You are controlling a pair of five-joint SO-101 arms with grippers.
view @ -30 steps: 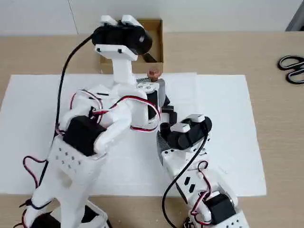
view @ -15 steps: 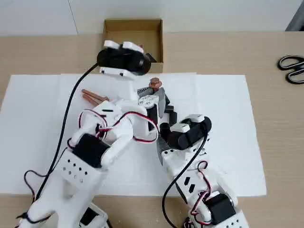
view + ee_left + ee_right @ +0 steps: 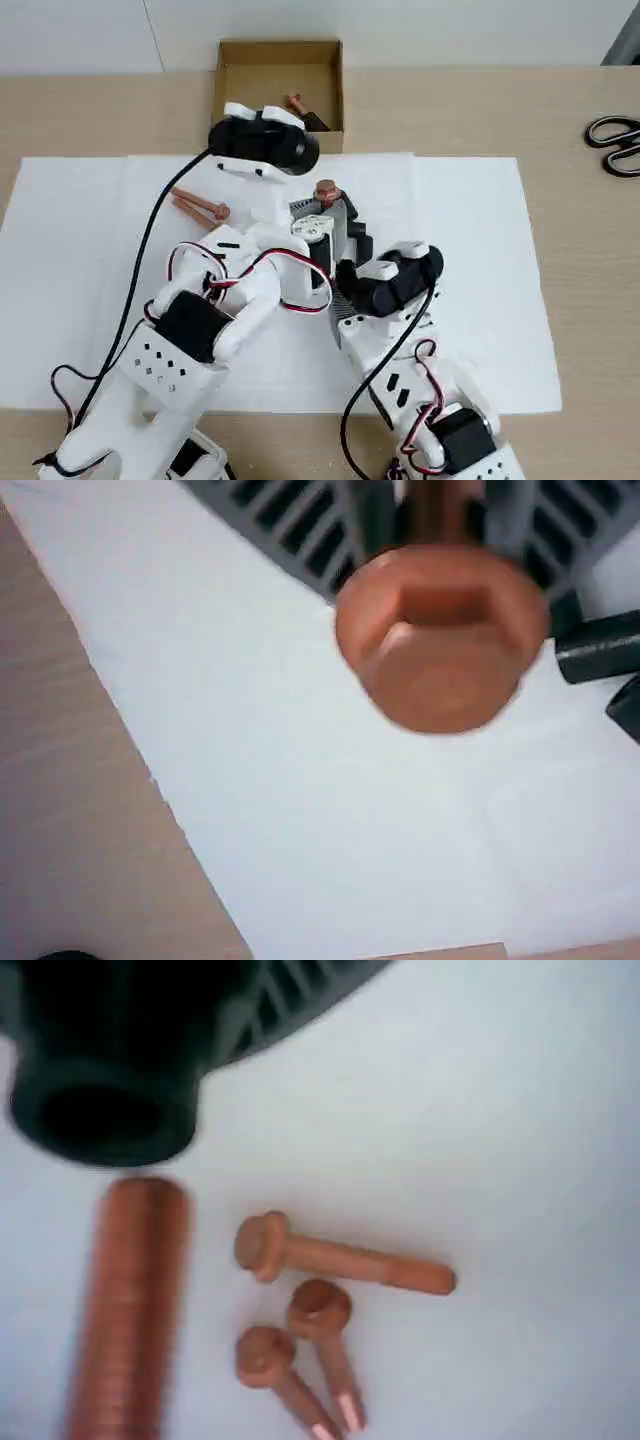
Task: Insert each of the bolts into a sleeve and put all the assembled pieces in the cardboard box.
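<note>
My left gripper [image 3: 325, 203] is shut on a copper bolt [image 3: 326, 190] over the white paper, just in front of the cardboard box [image 3: 280, 47]. The bolt's hex head [image 3: 440, 640] looms close in the left wrist view. Right beside it, my right gripper [image 3: 352, 243] is shut on a black sleeve [image 3: 100, 1110]. The sleeve's open end sits next to the bolt's threaded shaft [image 3: 128, 1300], apart from it. An assembled piece [image 3: 303, 112] lies inside the box. Three loose bolts [image 3: 340, 1260] lie on the paper, to the left [image 3: 197, 205] in the high view.
The white paper sheet [image 3: 480, 260] covers most of the wooden table. Black-handled scissors [image 3: 615, 145] lie at the far right edge. The left arm's black motor block [image 3: 265, 145] hangs over the paper's far edge, in front of the box.
The left arm has drawn back from over the box, uncovering the box and the loose bolts. Its held bolt has come nearer to the right gripper's sleeve. The right arm has barely moved.
</note>
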